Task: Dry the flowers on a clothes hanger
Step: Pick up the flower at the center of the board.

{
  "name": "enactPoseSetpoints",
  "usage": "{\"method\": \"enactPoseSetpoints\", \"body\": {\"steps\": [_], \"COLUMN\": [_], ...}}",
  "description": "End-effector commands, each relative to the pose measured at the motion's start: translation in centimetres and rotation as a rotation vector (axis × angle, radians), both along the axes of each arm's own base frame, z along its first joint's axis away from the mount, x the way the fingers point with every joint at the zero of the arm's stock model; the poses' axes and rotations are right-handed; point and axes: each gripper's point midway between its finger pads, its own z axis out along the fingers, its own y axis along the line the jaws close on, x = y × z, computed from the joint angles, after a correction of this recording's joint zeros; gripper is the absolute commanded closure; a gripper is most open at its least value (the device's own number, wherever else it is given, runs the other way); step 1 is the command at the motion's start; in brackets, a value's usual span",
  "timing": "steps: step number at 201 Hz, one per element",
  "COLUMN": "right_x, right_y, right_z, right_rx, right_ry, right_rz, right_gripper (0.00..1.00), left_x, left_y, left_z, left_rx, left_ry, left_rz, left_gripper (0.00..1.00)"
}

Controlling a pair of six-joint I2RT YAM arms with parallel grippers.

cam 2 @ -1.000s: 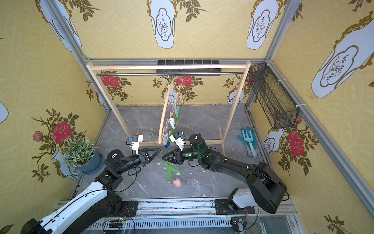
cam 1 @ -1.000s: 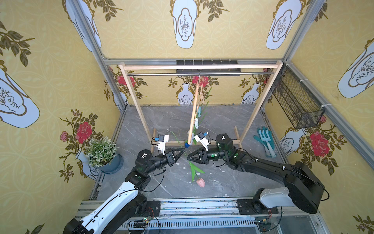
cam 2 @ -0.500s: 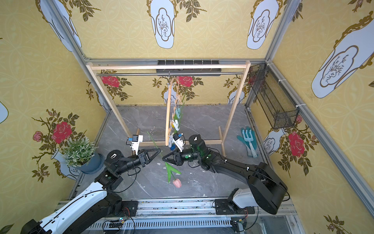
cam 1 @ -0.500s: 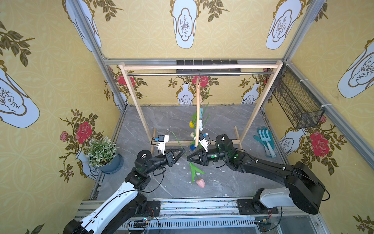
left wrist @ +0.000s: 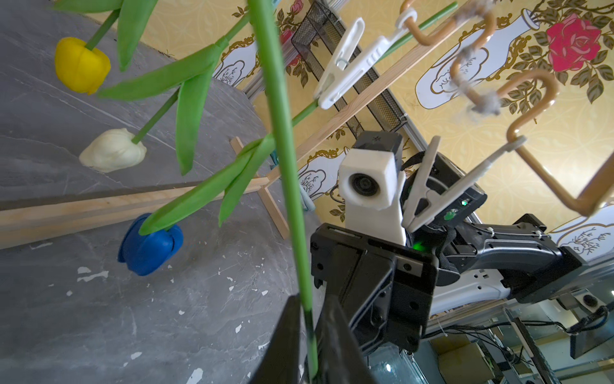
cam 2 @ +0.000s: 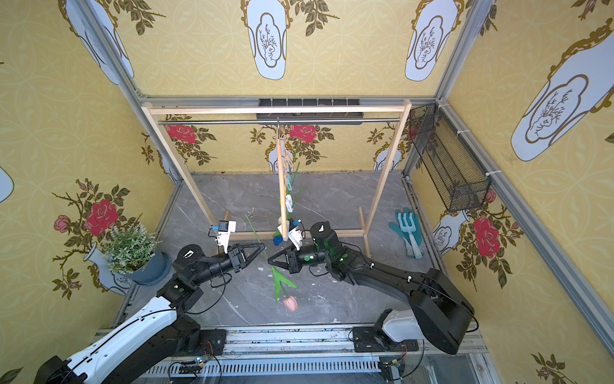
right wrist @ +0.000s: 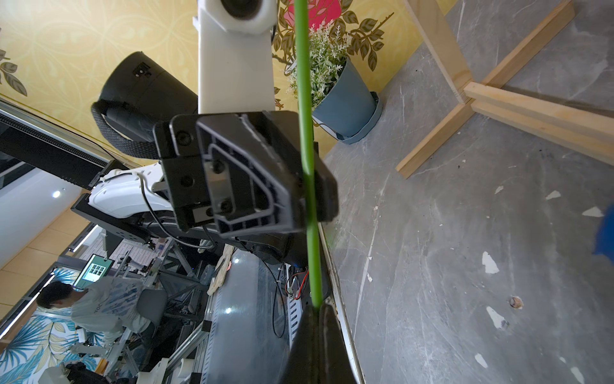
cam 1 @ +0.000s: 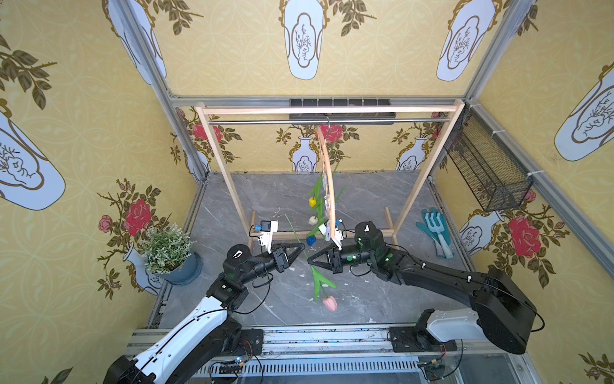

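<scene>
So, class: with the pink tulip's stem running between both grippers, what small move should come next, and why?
Probably the left gripper should draw back off the stem. The right gripper is shut on the stem of the pink tulip, while the left's jaws look parted around it, and an empty clothespin waits on the clothes hanger.

Bright even light, fisheye edges, fg blur
</scene>
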Motion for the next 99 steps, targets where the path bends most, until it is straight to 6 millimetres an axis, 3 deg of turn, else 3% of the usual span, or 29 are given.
{"method": "enactPoseSetpoints", "body": {"steps": [1, 46, 99], "right_x": [0.6, 1.4, 2.7], "right_y": [0.0, -0.8, -3.3], "right_z": [-0.3, -2.8, -5.4], "right_rx": [-0.023, -0.154, -0.281], "right_ry": [-0.029, -0.055, -0.068], "right_rz": [-0.038, -0.160, -0.324], "right_gripper": [1.00, 1.00, 1.00], "left_x": [1.4, 3.5, 4.7], "left_y": [1.1, 3.9, 5.2], "left_z": [0.1, 0.7, 2.3], "left_rx": [0.057, 0.200, 0.253], "left_ry": [-0.014, -0.023, -0.028], "left_rz": [0.106, 0.297, 0.386], "left_gripper": [0.41, 0.32, 0.23]}}
